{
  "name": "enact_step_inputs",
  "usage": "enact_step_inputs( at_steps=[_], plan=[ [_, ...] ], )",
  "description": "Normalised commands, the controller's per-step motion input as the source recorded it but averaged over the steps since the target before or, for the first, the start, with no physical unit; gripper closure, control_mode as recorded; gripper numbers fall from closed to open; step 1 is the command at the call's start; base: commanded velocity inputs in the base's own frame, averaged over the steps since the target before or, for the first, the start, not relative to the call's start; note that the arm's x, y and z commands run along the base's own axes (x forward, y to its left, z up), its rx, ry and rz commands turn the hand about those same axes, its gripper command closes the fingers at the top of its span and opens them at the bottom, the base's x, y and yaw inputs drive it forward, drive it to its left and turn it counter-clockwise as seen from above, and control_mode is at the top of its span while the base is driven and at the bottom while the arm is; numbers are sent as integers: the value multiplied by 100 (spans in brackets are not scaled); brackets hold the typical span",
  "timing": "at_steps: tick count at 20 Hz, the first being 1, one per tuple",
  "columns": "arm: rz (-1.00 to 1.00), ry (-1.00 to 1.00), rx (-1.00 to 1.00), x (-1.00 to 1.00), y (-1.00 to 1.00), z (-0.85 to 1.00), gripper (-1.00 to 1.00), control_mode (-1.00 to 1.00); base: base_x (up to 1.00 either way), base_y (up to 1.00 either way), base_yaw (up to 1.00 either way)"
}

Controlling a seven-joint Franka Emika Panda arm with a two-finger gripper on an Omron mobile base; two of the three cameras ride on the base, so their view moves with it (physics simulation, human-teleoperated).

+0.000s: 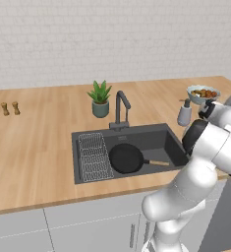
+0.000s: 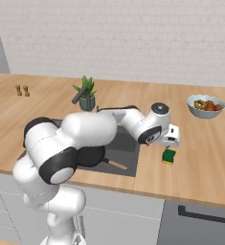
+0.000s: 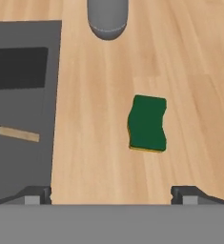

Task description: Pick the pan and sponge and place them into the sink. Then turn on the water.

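Note:
The black pan lies flat in the dark sink, its wooden handle pointing right. On the counter just right of the sink lies the green-topped sponge, apart from the basin edge. My gripper hangs open a little above the sponge, pointing down. In the hand view the sponge sits ahead of the spread fingertips, a bit right of centre, with nothing between them. The pan handle shows inside the sink at the left. The dark faucet stands behind the basin.
A grey-white soap dispenser stands on the counter beyond the sponge. A bowl of food sits at the back right. A potted plant is behind the sink, two small shakers far left. A wire rack fills the sink's left side.

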Motion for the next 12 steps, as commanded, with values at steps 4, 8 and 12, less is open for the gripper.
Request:
enact_step_inputs(
  at_steps=[4,8,12],
  plan=[
    [0,10,0,27,-9,-28,-100,-100,0,0,0],
    [0,6,0,20,-20,-21,-100,-100,0,0,0],
    [0,6,0,19,-21,-19,-100,-100,0,0,0]
  ],
)
